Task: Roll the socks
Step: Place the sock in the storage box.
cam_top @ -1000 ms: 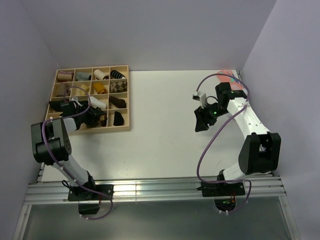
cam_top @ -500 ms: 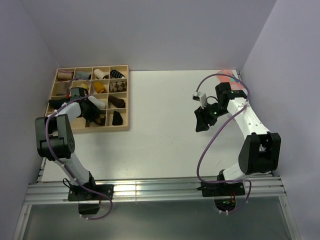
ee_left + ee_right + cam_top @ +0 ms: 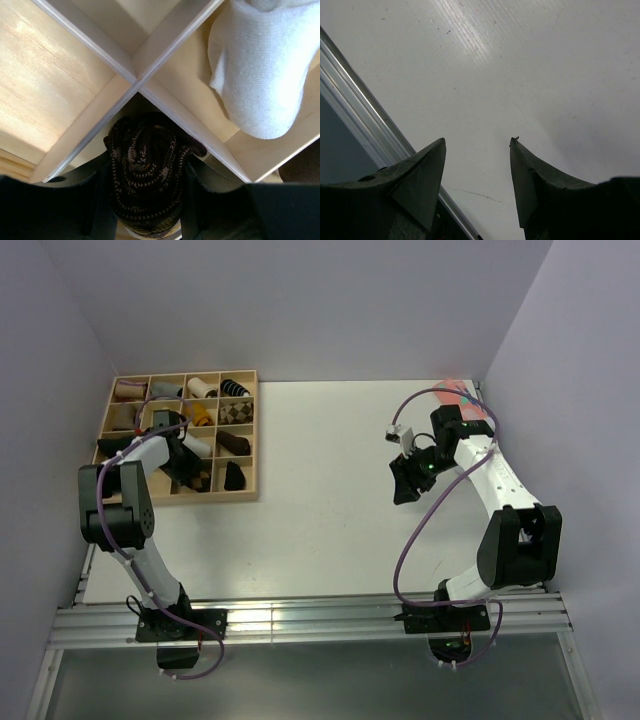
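My left gripper (image 3: 145, 167) is clamped on the socks (image 3: 145, 187), a tight roll of dark brown knit with tan zigzag bands. It sits between my fingers, just short of where two dividers of the wooden tray (image 3: 60, 75) cross. I judge the rolling done and the stowing in hand (a white sock (image 3: 260, 75) fills the cell ahead and to my right). Next I should settle the roll into the cell nearest me, clear of the dividers, then let go. My right gripper (image 3: 477, 142) hangs with its jaws apart over the table (image 3: 520, 60), holding nothing.
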Action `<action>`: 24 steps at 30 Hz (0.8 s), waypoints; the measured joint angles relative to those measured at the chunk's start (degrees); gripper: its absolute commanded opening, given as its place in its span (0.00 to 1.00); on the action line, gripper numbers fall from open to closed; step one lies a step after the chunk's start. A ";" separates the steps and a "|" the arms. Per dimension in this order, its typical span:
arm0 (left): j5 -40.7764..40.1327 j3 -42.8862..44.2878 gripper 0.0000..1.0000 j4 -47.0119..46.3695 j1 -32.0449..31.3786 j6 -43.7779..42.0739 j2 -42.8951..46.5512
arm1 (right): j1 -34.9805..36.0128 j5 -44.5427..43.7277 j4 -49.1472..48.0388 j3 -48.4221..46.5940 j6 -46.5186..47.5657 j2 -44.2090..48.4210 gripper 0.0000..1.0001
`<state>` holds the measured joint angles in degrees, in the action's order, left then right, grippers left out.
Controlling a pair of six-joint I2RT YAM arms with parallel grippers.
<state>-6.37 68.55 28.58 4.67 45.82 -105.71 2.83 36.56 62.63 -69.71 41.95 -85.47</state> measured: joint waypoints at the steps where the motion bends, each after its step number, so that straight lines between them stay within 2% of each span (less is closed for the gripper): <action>1: -0.02 0.15 0.00 0.17 0.00 0.15 -0.11 | 0.00 -0.15 0.00 0.00 0.02 0.00 0.61; 11: 0.52 2.62 0.00 2.78 -0.09 -0.33 -1.97 | -0.02 -1.55 0.04 1.40 0.33 0.02 0.61; 24: 5.66 6.91 0.00 7.23 0.72 -7.96 -4.92 | -0.02 -2.14 0.04 1.40 0.37 0.00 0.61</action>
<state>-0.71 75.46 35.81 5.39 37.87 -110.63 2.81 34.41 62.67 -68.31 42.33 -85.47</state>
